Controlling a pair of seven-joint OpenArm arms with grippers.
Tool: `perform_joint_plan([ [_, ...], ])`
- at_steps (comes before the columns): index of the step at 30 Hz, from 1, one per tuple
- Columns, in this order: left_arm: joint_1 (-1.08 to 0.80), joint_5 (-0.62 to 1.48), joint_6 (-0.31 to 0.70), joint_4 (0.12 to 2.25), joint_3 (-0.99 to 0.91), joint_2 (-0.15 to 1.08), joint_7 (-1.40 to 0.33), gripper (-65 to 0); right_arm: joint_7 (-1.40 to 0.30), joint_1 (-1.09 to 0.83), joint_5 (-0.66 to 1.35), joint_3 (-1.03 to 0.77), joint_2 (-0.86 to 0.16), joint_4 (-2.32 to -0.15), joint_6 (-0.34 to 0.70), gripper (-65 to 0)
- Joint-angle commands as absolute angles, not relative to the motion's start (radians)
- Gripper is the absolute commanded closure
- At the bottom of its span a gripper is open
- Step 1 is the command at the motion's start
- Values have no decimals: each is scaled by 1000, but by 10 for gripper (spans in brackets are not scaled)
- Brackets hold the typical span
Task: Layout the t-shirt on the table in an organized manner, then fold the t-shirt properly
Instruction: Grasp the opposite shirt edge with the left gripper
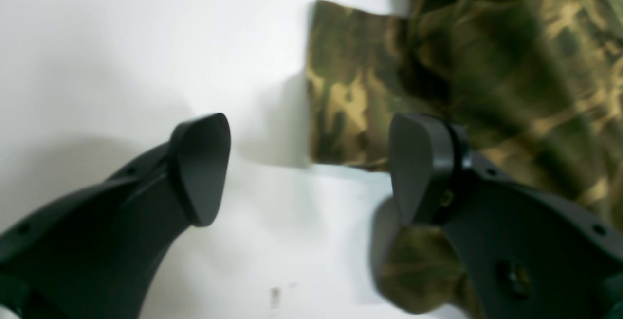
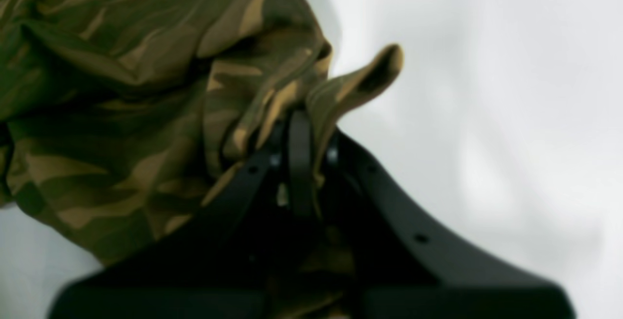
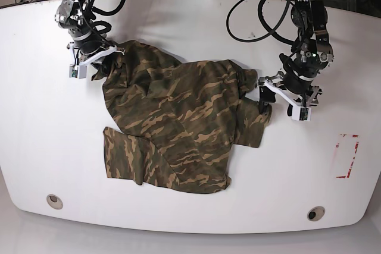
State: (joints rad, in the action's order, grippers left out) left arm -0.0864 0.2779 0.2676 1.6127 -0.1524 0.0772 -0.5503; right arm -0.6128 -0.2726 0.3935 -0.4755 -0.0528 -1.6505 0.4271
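Observation:
The camouflage t-shirt [image 3: 178, 123] lies crumpled and partly spread on the white table [image 3: 47, 147]. My right gripper [image 3: 109, 57], at the shirt's far left corner, is shut on a bunch of t-shirt [image 2: 121, 90] cloth; in the right wrist view a fold sticks up past the right gripper [image 2: 299, 129]. My left gripper [image 3: 268, 96] stands open at the shirt's right edge. In the left wrist view the left gripper [image 1: 309, 168] holds nothing between its wide-apart fingers [image 1: 199, 168], and the t-shirt [image 1: 486, 56] lies just beyond and beside the right finger.
A red-and-white tape mark [image 3: 347, 156] sits near the table's right edge. Two grommet holes [image 3: 54, 201] [image 3: 315, 213] lie near the front edge. Black cables [image 3: 256, 16] loop in the air beside the left arm.

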Motion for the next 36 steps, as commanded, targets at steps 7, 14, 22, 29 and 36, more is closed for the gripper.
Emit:
perform_joint_plan([
  [7, -22, 288, 271, 1509, -151, 76, -530, -465, -591, -266, 407, -478, -64, -1673, 433, 0],
  [14, 22, 291, 271, 1426, -150, 73, -529, -465, -591, -266, 407, -478, -64, -1673, 433, 0],
  [22, 58, 292, 271, 1366, -71, 77, -527, -375, -591, -266, 407, -478, -64, -1673, 437, 0],
  [29, 85, 292, 271, 1363, -36, 77, -529, -115, -591, -265, 407, -478, -64, -1673, 438, 0],
  [36, 84, 289, 271, 1391, -35, 82, -530, 0, -591, -257, 407, -478, -68, -1673, 438, 0],
])
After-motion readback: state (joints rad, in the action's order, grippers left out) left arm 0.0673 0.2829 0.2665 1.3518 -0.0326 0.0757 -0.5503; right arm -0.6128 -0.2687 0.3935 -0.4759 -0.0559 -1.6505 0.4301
